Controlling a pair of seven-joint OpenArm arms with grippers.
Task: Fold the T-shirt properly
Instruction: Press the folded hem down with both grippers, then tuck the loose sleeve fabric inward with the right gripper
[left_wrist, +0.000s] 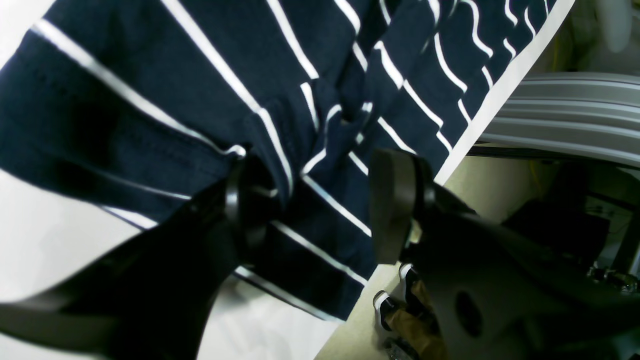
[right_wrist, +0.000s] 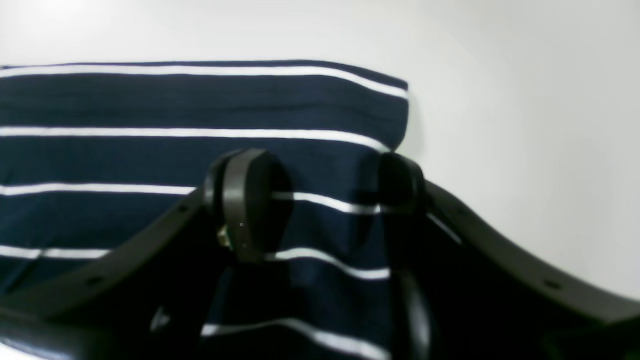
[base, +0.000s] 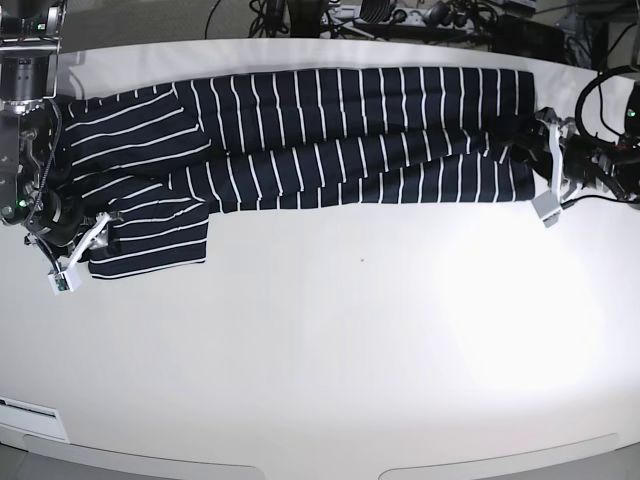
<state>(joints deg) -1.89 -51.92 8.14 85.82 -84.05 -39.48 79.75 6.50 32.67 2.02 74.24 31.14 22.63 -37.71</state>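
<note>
The T-shirt (base: 330, 140), dark navy with thin white stripes, lies folded lengthwise along the far side of the white table (base: 350, 340), one sleeve spread at the left. My left gripper (base: 512, 150) is at the shirt's right end. In the left wrist view it (left_wrist: 322, 205) stands open, with rumpled shirt fabric (left_wrist: 150, 75) between and beyond its two fingers. My right gripper (base: 98, 228) is at the left sleeve's left edge. In the right wrist view it (right_wrist: 325, 200) is open over the striped sleeve (right_wrist: 125, 160), near the sleeve's corner (right_wrist: 395, 115).
The table's far edge (left_wrist: 500, 85) runs just beside the left gripper, with an aluminium frame (left_wrist: 565, 115) and the floor beyond. Cables and equipment (base: 400, 15) sit behind the far edge. A small label (base: 30, 408) is stuck at the front left.
</note>
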